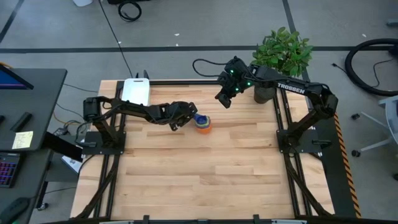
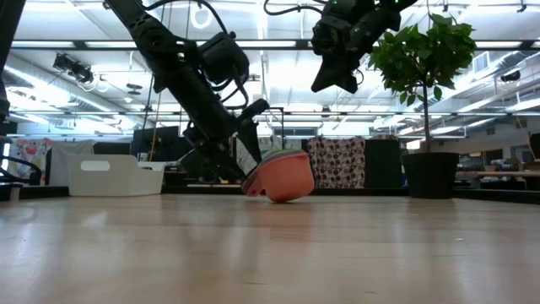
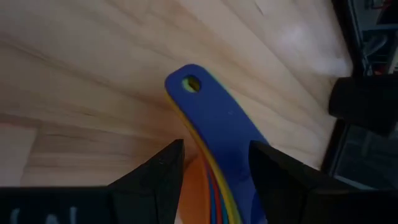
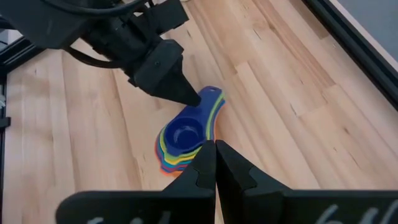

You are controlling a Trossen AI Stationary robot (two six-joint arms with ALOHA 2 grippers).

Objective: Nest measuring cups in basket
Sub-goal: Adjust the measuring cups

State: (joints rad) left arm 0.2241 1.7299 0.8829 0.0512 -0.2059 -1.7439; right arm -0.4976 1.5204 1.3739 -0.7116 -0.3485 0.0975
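Level view across the wooden table (image 2: pixel 270 253). Centre: the stack of measuring cups (image 2: pixel 283 176), tipped on its side on the table with the orange outer bowl facing the camera. The left gripper (image 2: pixel 251 127) slants down from the upper left, its dark fingers meeting the stack's upper left side. The right gripper (image 2: pixel 336 80) hangs high above the table, clear of the stack, fingers pointing down. Toward the table's far left stands the white basket (image 2: pixel 116 175); toward its far right, a potted plant (image 2: pixel 429 93) in a dark pot.

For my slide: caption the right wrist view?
Left gripper at nested cups' handles; right gripper shut above.
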